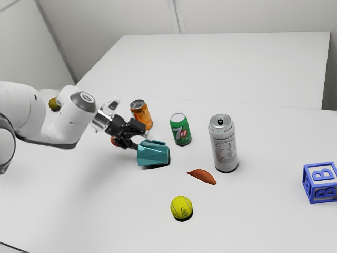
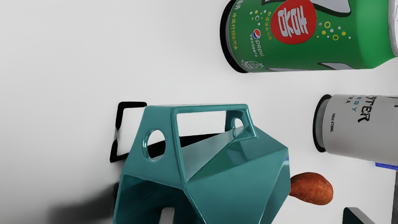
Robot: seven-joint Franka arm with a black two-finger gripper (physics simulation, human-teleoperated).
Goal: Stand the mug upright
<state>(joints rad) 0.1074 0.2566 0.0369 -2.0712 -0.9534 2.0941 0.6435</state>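
The teal mug lies on its side on the white table, its mouth turned toward the exterior view's left and its handle on the side toward the green 7up can. The gripper is at the mouth end, low over the table. Its fingers are spread and hold nothing: one shows against the dark mouth of the mug, the other well apart from it, out past the mug's body. I cannot tell whether either touches the mug.

The 7up can stands upright just to the far right of the mug in the exterior view. An orange can stands farther back, beyond the gripper, and a small reddish thing is partly hidden behind the gripper. To the exterior view's right of the mug are a sweet potato and, beside it, a tall pale can, upright. A tennis ball sits nearer, and a blue-edged letter block lies at the far right.
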